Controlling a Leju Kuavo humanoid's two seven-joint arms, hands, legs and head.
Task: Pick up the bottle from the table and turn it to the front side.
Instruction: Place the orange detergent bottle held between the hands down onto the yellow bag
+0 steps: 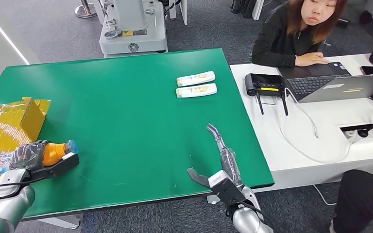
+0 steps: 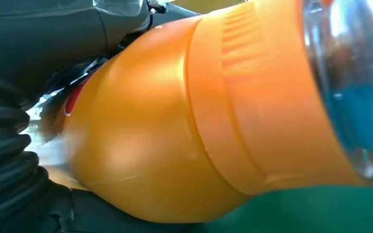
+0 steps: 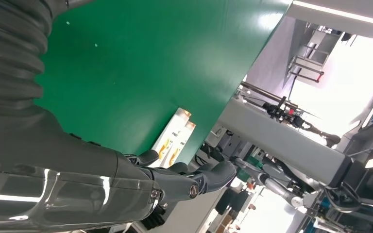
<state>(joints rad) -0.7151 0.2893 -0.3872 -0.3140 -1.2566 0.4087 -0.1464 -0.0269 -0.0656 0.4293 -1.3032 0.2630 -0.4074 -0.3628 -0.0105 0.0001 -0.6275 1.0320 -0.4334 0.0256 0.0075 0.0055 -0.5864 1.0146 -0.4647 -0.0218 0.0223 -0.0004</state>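
An orange bottle point(image 1: 53, 152) with a clear blue cap lies sideways in my left hand point(image 1: 29, 158) at the table's near left edge, cap pointing right. Its white and blue label shows toward my wrist. In the left wrist view the orange shoulder point(image 2: 175, 131) and the cap point(image 2: 354, 92) sit close to the lens, over the green top. My right hand point(image 1: 219, 160) hovers open above the near right part of the green table point(image 1: 126, 107), fingers stretched forward, holding nothing. The right wrist view shows those dark fingers point(image 3: 194, 177) above the table.
Two white tubes point(image 1: 195, 84) lie side by side at the far right of the table, also seen as tubes point(image 3: 175, 138). A yellow box point(image 1: 9, 121) rests at the left edge. A person sits at a white desk point(image 1: 320, 126) with a laptop on the right.
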